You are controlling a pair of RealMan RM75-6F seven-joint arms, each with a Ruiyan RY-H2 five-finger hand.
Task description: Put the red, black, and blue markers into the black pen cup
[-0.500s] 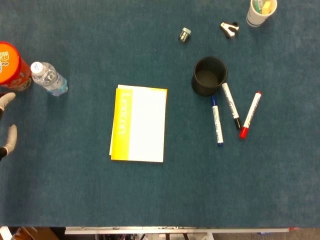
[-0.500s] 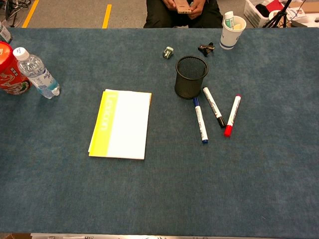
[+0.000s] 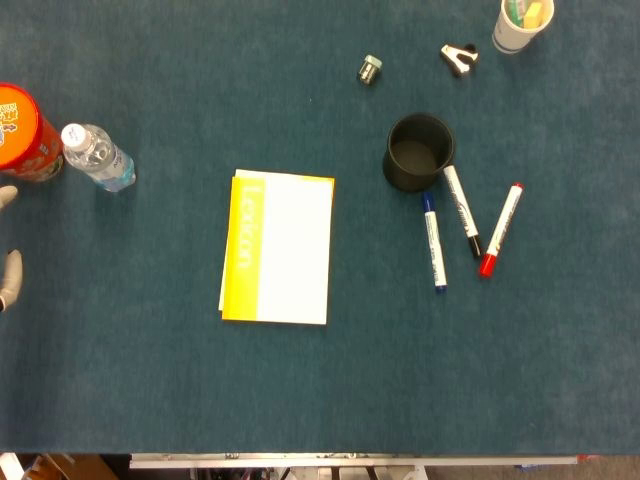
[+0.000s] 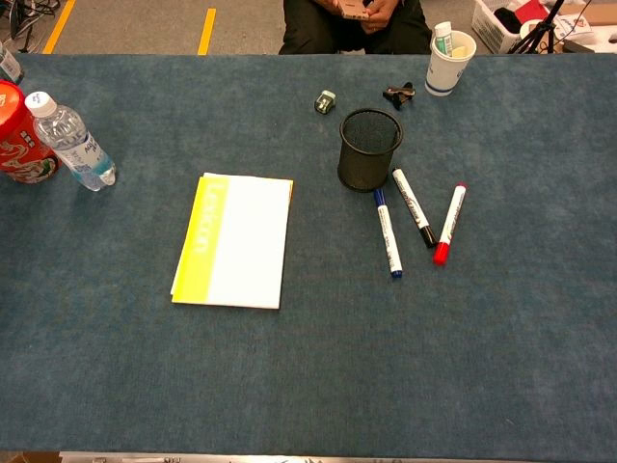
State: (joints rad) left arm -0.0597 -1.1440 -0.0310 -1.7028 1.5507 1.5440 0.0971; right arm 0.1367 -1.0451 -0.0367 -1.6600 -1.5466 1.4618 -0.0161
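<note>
your left hand [image 3: 8, 270] shows only as a couple of pale fingertips at the far left edge of the head view, and it has slid further out of frame than half a second ago; whether it is spread or curled you cannot tell from so little, though nothing appears to be in it. your right hand is in neither view. nothing on the blue felt table [image 3: 150, 380] has shifted. the black mesh pen cup [image 4: 369, 148] stands upright and empty-looking right of centre, and all three markers lie flat just beside it on the near right: the blue-capped white marker [image 4: 388, 232] with its top end almost touching the cup's base, the black-capped white marker [image 4: 414, 207] next to it, and the red-capped white marker [image 4: 449, 224] a little further right, apart from the other two. so the task is not yet begun, and with the left hand pulling away from that side, the right hand looks like the natural one to bring in. the yellow-edged white notebook [image 4: 234, 240], clear plastic water bottle [image 4: 70, 141] and red can [image 4: 19, 135] sit well apart from the markers.
</note>
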